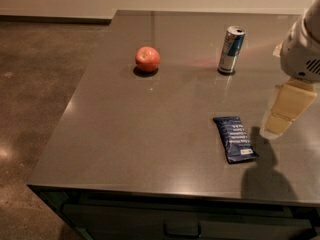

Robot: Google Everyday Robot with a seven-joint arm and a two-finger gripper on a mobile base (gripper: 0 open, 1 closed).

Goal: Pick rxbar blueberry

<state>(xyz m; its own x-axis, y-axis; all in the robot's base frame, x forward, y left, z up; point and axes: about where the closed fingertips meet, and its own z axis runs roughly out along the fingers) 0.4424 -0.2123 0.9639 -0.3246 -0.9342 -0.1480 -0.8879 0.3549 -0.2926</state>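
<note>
The rxbar blueberry lies flat on the grey table, near the front right. It is a dark navy oblong wrapper with small white text and a white patch at its near end. My gripper hangs at the right edge of the view, above the table and a little to the right of the bar, not touching it. Its cream fingertips point down toward the table. It holds nothing that I can see.
A red apple sits at the back left of the table. A tall blue-and-silver drink can stands upright at the back, beyond the bar. The table's front edge has dark drawers below it, and its left edge drops to a brown floor.
</note>
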